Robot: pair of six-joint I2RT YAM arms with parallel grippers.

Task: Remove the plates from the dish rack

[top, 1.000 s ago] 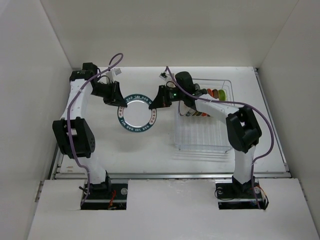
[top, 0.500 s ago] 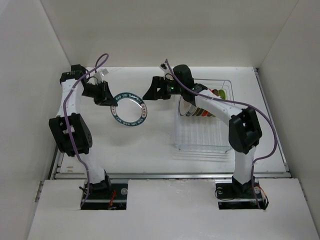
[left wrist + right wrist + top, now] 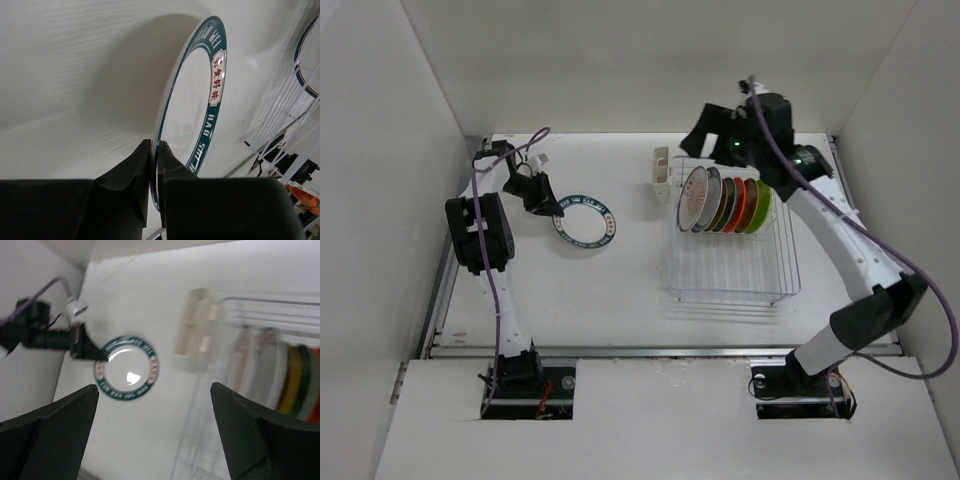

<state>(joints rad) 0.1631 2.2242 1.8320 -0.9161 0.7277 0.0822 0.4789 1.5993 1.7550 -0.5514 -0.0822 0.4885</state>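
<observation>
My left gripper point(image 3: 153, 152) is clamped on the rim of one teal-rimmed plate point(image 3: 586, 221), out over the table point(image 3: 620, 290) to the left of the dish rack point(image 3: 732, 272). I can't tell whether the plate rests flat. My right gripper point(image 3: 155, 386) hangs above the rack's far end, jaws spread wide with nothing between them. In the one rack I count six plates point(image 3: 696, 198) on edge in a single row: sunburst white, plain white-grey, olive, amber, orange-red and lime green. One cream cup holder point(image 3: 661, 168) sits at the rack's far left corner.
</observation>
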